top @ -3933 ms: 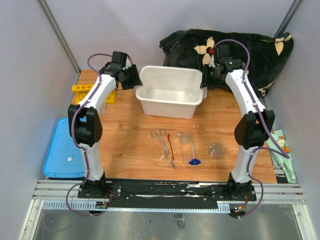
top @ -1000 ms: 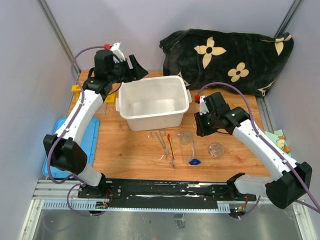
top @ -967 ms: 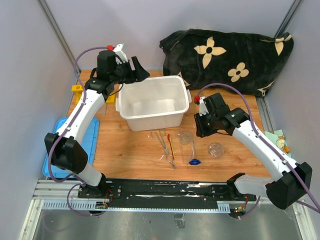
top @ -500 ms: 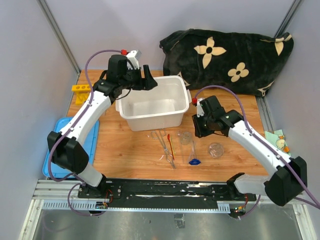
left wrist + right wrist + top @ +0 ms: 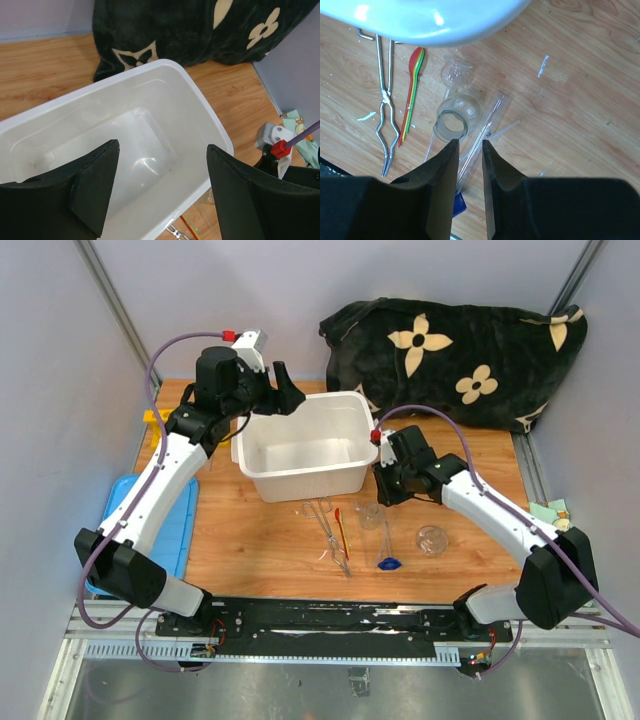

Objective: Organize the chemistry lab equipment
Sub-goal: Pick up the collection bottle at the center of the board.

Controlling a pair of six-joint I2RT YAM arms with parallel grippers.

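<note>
White bin (image 5: 303, 478) interior bare | left tool (image 5: 161, 148) spread above it | right tool (image 5: 469, 145) narrowly apart over glass beaker (image 5: 453, 120)

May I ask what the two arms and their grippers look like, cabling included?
The left arm and right arm have white links, black joints, a looping purple cable and a red plug. Each gripper's two fingers are flat, matte black.

A wooden table (image 5: 260, 530) stands between plain grey walls (image 5: 45, 420). A metal post (image 5: 120, 315) rises at each rear corner, and a metal rail (image 5: 560, 630) runs along the table's near edge. Lighting is even.
</note>
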